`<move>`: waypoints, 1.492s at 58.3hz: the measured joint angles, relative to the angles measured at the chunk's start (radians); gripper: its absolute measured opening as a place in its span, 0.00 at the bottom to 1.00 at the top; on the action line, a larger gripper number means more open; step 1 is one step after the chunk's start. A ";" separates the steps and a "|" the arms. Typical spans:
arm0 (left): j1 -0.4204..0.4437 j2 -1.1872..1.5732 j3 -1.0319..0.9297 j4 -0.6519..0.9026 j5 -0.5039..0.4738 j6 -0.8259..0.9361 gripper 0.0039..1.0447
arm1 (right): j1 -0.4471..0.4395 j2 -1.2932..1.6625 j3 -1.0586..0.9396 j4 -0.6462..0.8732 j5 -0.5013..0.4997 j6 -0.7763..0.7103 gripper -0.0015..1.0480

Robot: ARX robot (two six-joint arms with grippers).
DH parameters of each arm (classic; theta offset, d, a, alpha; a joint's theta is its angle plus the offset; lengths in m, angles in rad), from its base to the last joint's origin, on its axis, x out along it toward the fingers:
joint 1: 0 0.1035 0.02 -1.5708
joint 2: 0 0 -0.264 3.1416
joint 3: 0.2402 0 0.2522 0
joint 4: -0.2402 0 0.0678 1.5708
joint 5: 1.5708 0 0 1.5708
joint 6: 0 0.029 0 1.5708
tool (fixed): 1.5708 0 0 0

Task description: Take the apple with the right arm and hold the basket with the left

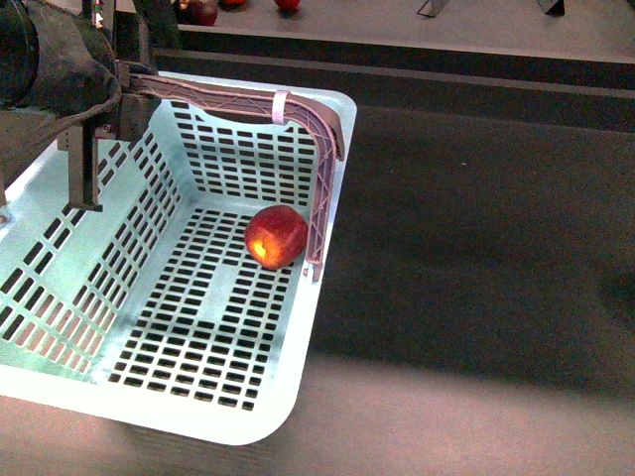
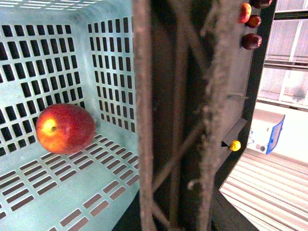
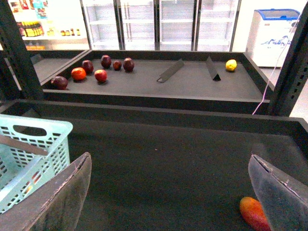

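From my station the apple [image 1: 276,236] lies on the slotted floor of the basket [image 1: 213,402], on the right side, touching or just beside the foot of the handle [image 1: 319,149] by the right wall. My left gripper [image 1: 117,99] sits at the far-left rim, where the raised handle runs into it. I read it as clamped on the handle, though its jaws are hidden behind the arm. The right gripper [image 3: 168,199] is spread wide and holds nothing, out over the dark shelf to the right of the basket.

My main worry is the apple rolling. Nothing pins it, so any tilt or swing of the basket on that handle could send it toward the near end. The handle could also slip in the left grip, since the ribbing gives no sure seat. A third risk is the orange-red fruit [image 3: 254,215] lying close by one right finger [image 3: 279,190], which the open gripper could take by mistake.

The apple is nearly round (no real long axis to speak of). Its yellowish stem patch faces near and left, so the stem axis lies about sideways. The basket's long axis runs near to far.
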 joint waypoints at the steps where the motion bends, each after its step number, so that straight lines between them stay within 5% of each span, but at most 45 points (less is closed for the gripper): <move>1: 0.002 0.000 -0.002 0.000 0.001 0.000 0.06 | 0.000 0.000 0.000 0.000 0.000 0.000 0.91; 10: 0.016 0.000 -0.012 0.000 0.027 0.018 0.09 | 0.000 0.000 0.000 0.000 0.000 0.000 0.91; 28: 0.028 -0.077 -0.055 -0.016 0.019 0.031 0.57 | 0.000 0.000 0.000 0.000 0.000 0.000 0.91; 42: -0.016 -0.325 -0.176 -0.097 -0.121 0.009 0.95 | 0.000 0.000 0.000 0.000 0.000 0.000 0.91; 49: -0.052 -0.468 -0.220 -0.206 -0.229 -0.032 0.94 | 0.000 0.000 0.000 0.000 0.000 0.000 0.91; 62: -0.056 -0.492 -0.228 -0.213 -0.237 -0.046 0.94 | 0.000 0.000 0.000 0.000 0.000 0.000 0.91; 66: -0.043 -0.479 -0.330 0.084 -0.212 0.195 0.83 | 0.000 0.000 0.000 0.000 0.000 0.000 0.91; 73: 0.008 -0.515 -0.528 0.527 -0.159 0.894 0.61 | 0.000 0.000 0.000 0.000 0.000 0.000 0.91; 80: 0.057 -0.620 -0.605 0.580 -0.118 1.323 0.40 | 0.000 0.000 0.000 0.000 0.000 0.000 0.91; 87: 0.105 -0.708 -0.687 0.555 -0.072 1.506 0.16 | 0.000 0.000 0.000 0.000 0.000 0.000 0.91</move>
